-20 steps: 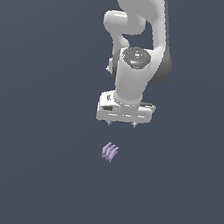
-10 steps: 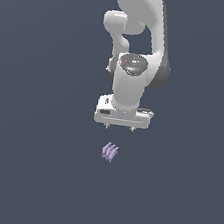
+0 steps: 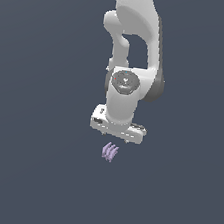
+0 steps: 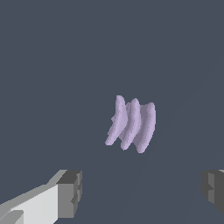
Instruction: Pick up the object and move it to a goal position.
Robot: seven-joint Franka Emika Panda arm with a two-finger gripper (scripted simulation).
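Note:
The object (image 3: 110,152) is a tiny pale lilac thing with three parallel fins, lying on the dark grey surface. It also shows in the wrist view (image 4: 132,124), in the middle of the picture. My white gripper (image 3: 113,140) hangs just above it in the exterior view, its fingertips mostly hidden by the hand. In the wrist view my gripper (image 4: 142,192) is open and empty. One grey fingertip (image 4: 70,193) and the other (image 4: 213,189) stand wide apart, and the object lies apart from both.
The dark grey surface (image 3: 29,173) stretches flat all around with nothing else on it. The white arm (image 3: 133,31) rises behind the gripper.
My gripper has come down and a little toward the exterior view's left, closer to the object. The object has not moved.

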